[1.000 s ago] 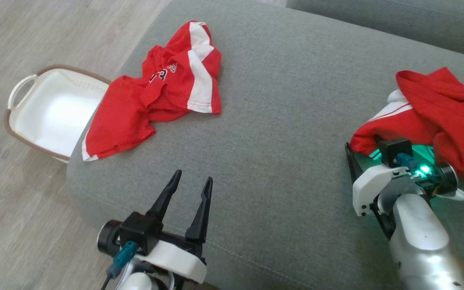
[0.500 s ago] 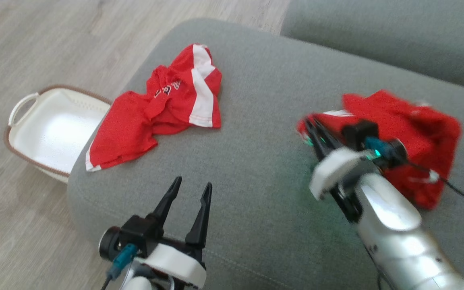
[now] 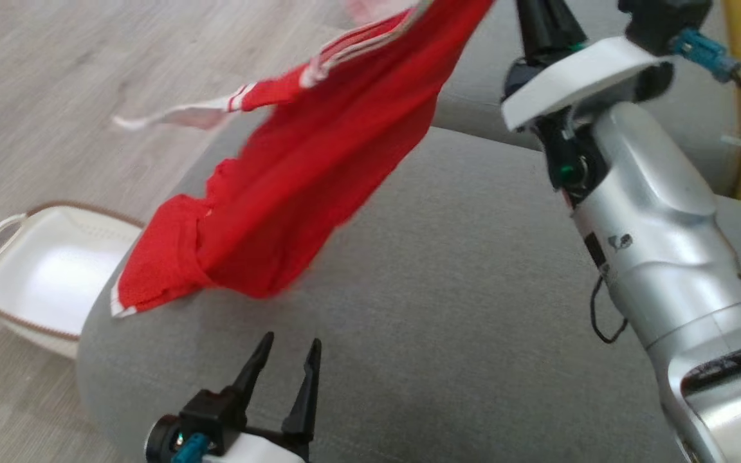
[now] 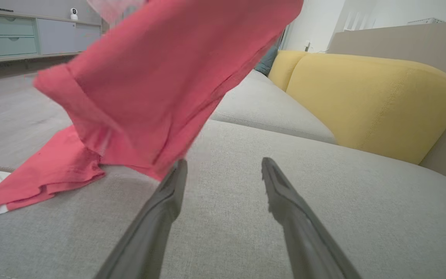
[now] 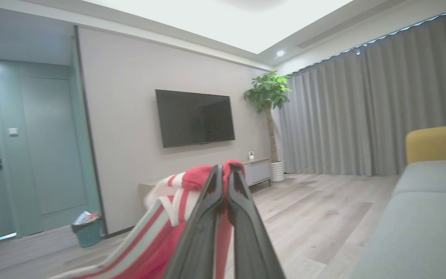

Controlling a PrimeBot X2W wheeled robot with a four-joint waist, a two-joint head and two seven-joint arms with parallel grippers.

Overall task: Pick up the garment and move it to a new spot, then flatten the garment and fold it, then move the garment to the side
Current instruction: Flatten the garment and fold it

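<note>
- The right claw point(image 5: 225, 172) is clamped on a bunched corner of the red garment point(image 3: 332, 161). It is raised high, likely so the cloth hangs clear of the sofa point(image 3: 473, 289) for carrying to a new spot.
- The garment slants down-left over the sofa's left end, near the basket point(image 3: 42, 276) on the floor.
- The left claw point(image 3: 283, 379) hovers low over the sofa's front, fingers apart and empty, probably ready for flattening.
- Blur smears the garment's striped edge.
- The red cloth point(image 3: 145, 289) lying at the sofa's edge is not the garment's tail but a separate piece.
- In the head view the right claw's tips are cut off at the top.
</note>
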